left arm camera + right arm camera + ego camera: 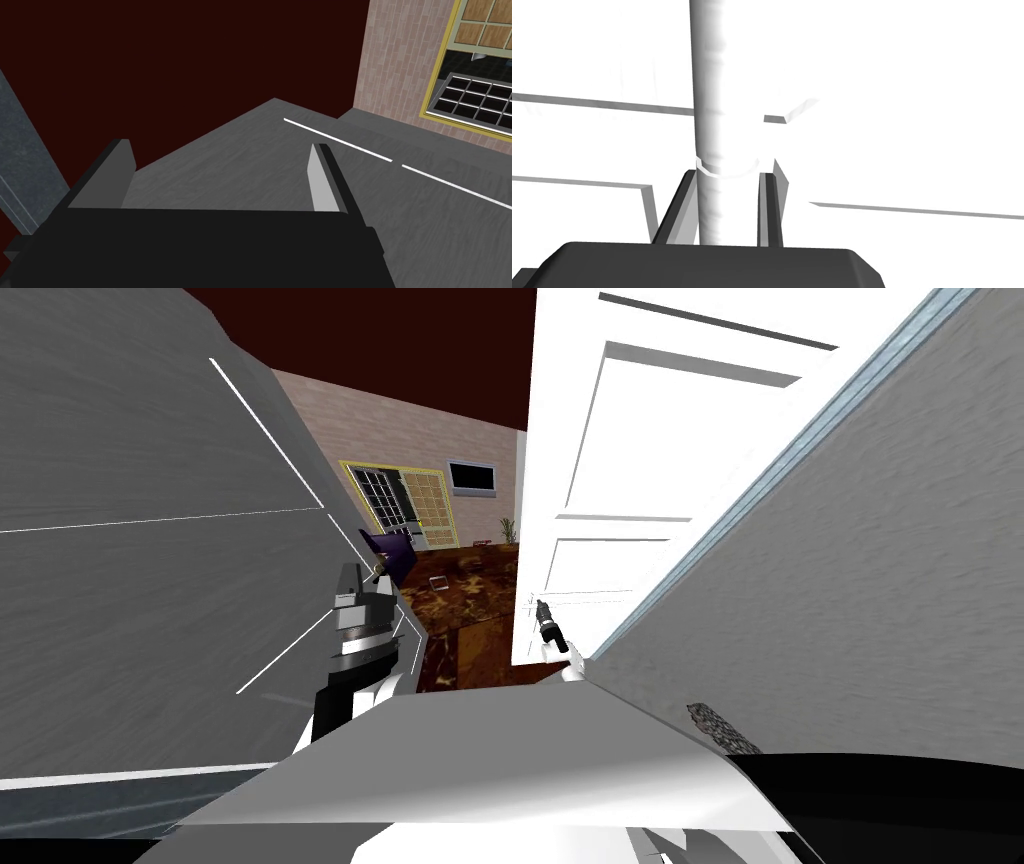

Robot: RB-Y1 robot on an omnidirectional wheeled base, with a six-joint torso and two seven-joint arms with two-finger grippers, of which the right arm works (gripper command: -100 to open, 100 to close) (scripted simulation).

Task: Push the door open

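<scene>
At the far left of the head view, a grey wall (130, 538) marked with thin white lines is seen. The left gripper (220, 150) is held close beside it, its fingers (322, 185) spread wide with nothing between them. Just right of that wall, through the doorway gap, a brown mottled floor (470, 598) and a purple object (398, 553) are shown. Beyond them a far brick wall (400, 428) with a yellow-framed window (425, 503) is seen. Right of the gap, the white panelled door (640, 468) is found partly open, its free edge towards the gap. Low on that door, the right gripper (545, 616) is placed at the door handle (709, 100), a pale round bar. Its fingers (779, 185) are drawn narrow with the bar between them. One finger is pressed against the bar's side; the other's contact cannot be made out against the white. At the far right, a light blue door frame (800, 458) and a second grey wall (880, 588) are seen.
</scene>
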